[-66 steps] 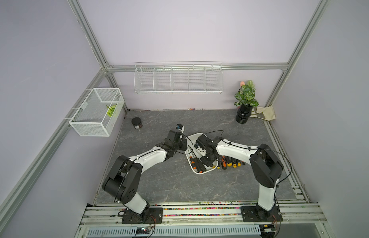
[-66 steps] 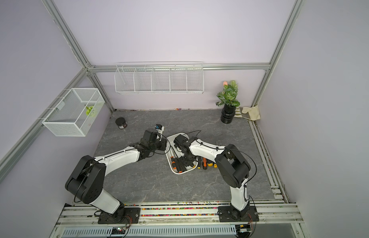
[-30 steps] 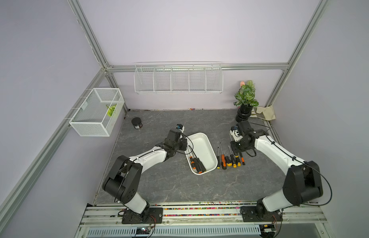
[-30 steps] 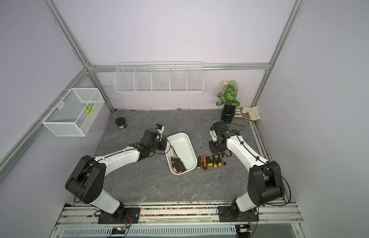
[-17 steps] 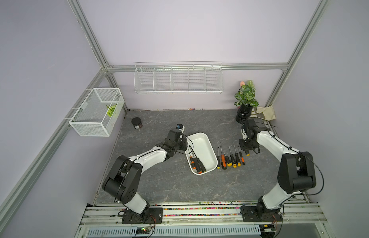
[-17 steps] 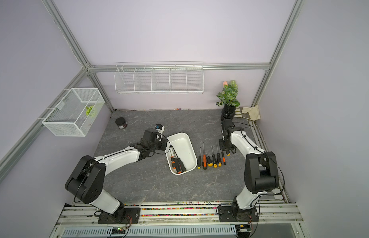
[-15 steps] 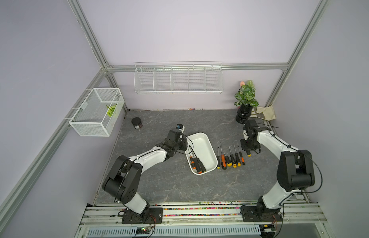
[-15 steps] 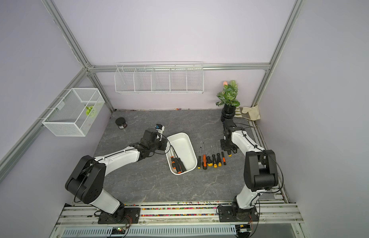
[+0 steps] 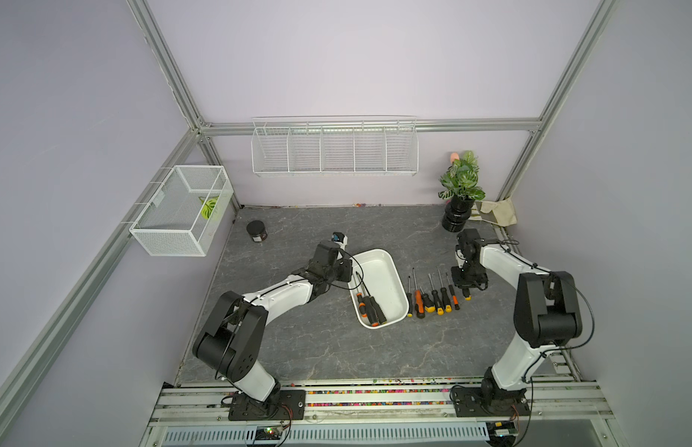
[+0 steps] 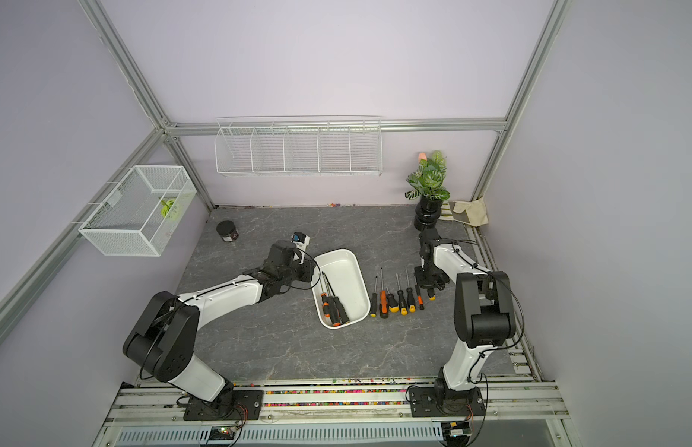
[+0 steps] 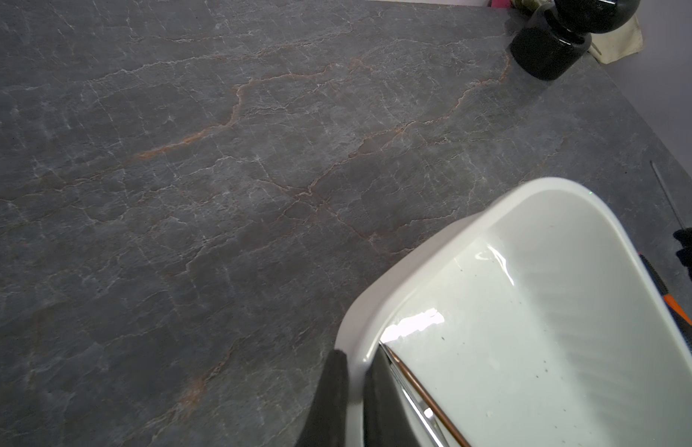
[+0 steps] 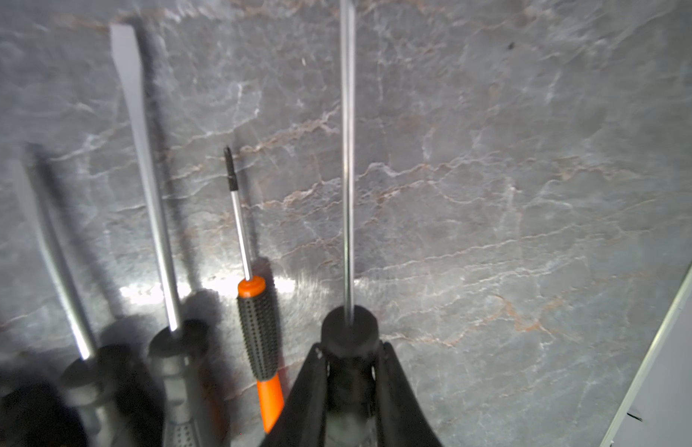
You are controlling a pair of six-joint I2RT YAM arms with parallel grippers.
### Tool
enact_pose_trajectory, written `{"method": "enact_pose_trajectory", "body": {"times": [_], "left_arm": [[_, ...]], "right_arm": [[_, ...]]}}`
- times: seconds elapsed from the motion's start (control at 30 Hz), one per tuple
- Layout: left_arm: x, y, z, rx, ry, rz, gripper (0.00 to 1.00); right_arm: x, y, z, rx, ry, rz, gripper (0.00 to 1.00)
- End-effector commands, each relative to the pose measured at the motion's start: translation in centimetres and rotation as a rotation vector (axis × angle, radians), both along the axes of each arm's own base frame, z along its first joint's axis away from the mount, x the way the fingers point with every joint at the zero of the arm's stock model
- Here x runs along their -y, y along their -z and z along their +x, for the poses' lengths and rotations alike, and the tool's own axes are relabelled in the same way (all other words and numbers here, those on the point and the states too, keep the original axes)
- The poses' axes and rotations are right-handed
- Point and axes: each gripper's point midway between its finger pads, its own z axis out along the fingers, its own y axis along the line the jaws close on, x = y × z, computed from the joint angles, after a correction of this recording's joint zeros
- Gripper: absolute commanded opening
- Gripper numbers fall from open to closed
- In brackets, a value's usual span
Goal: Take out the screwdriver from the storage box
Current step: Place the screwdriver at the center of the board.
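The white storage box (image 9: 384, 280) (image 10: 346, 276) lies mid-table, and my left gripper (image 9: 350, 271) (image 11: 356, 358) is shut on its rim, one finger outside the wall and one inside. Three screwdrivers (image 9: 369, 307) (image 10: 333, 305) lie in the box's near end. My right gripper (image 9: 468, 280) (image 12: 350, 348) is shut on the black handle of a long thin-shafted screwdriver (image 12: 347, 193). It holds this low over the table at the right end of a row of several screwdrivers (image 9: 433, 296) (image 10: 398, 298). In both top views the gripper hides most of the held screwdriver.
A black jar (image 9: 256, 231) stands at the back left, and a potted plant (image 9: 457, 216) with a cloth (image 9: 495, 211) at the back right. A wire basket (image 9: 182, 211) and a wire rack (image 9: 334, 151) hang on the walls. The table's metal edge rail (image 12: 654, 348) runs right of the held screwdriver.
My right arm has carried a screwdriver from the box out to the right end of the row on the table and folded in. The left gripper has kept its hold on the box rim.
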Motion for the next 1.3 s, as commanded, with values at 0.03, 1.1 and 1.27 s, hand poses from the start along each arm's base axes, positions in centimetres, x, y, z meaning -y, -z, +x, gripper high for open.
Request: {"method": "enact_pose_trajectory", "body": {"times": [0.03, 1.1, 1.27], "left_arm": [[0.3, -1.4, 0.4, 0.042, 0.005, -0.027, 0.00], [0.3, -1.1, 0.4, 0.031, 0.002, -0.027, 0.00], [0.1, -1.3, 0.4, 0.031, -0.003, -0.018, 0.00]], "right_arm": [[-0.2, 0.7, -0.7, -0.047, -0.003, 0.016, 0.00], [-0.9, 1.3, -1.2, -0.072, -0.005, 0.042, 0.31], [-0.8, 0.6, -1.1, -0.045, -0.002, 0.037, 0.39]]}}
